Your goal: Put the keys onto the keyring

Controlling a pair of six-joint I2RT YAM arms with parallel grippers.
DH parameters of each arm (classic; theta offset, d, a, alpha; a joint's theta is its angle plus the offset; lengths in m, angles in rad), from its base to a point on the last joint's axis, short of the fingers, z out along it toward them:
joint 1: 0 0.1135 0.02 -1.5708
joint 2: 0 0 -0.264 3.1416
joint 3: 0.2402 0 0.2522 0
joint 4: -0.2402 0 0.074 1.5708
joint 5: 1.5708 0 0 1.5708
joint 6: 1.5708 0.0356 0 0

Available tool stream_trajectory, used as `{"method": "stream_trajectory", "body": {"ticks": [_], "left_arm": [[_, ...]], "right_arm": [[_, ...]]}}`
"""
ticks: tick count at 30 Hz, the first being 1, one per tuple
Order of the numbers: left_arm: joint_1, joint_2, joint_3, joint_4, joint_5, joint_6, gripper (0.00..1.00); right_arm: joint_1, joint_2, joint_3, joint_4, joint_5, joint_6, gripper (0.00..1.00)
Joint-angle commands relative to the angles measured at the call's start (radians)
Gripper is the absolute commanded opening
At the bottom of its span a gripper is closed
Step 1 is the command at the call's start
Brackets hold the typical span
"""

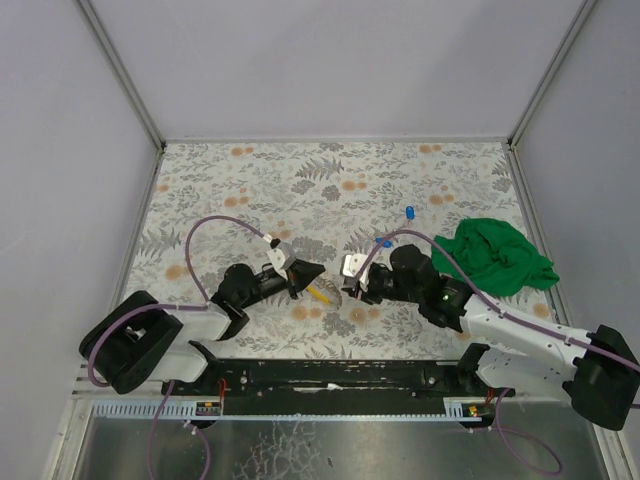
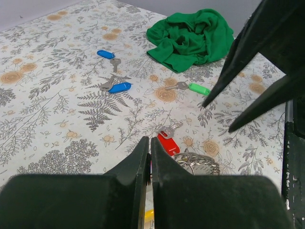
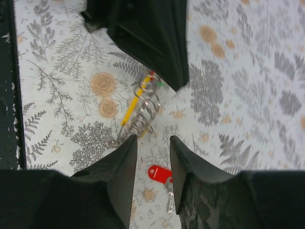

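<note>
Near the middle of the flowered bench (image 1: 250,170), toward its near edge, the keyring (image 1: 324,293) lies flat between the two arms, a yellow tag (image 3: 131,107) slanting out from it. The left claw (image 2: 148,148) is closed, finger against finger. Whether it pinches the ring's wire cannot be told. In its wrist view the silvery loops sit just at 3 o'clock of the tips.

The right claw (image 3: 152,143) faces it from the other side with its fingers (image 3: 125,164) apart and nothing between them. In that wrist view the ring lies at 12 o'clock of the gap. A red-tagged key (image 3: 161,173) rests on the bench at 6 o'clock, just beside the right-hand finger.

Seen from above, two blue-tagged keys (image 1: 410,212) (image 1: 385,243) lie apart from each other at about 1 o'clock of the ring. A green-tagged key (image 2: 193,88) shows in the left wrist view, near the crumpled green cloth (image 1: 497,255), which sits at 3 o'clock by the bench's right edge. None of these loose keys touches the ring.
</note>
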State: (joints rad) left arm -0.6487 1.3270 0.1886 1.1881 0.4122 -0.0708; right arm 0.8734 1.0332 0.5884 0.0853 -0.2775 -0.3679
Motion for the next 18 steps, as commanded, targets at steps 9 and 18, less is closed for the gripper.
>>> {"method": "stream_trajectory", "body": {"ticks": [9, 18], "left_arm": [[0.003, 0.017, 0.060, -0.022, 0.038, -0.009, 0.00], [0.003, 0.021, 0.073, -0.043, 0.056, -0.015, 0.00]], "right_arm": [[0.148, 0.085, 0.073, 0.055, -0.033, -0.465, 0.38], [0.220, 0.192, 0.114, 0.044, 0.115, -0.605, 0.36]]}}
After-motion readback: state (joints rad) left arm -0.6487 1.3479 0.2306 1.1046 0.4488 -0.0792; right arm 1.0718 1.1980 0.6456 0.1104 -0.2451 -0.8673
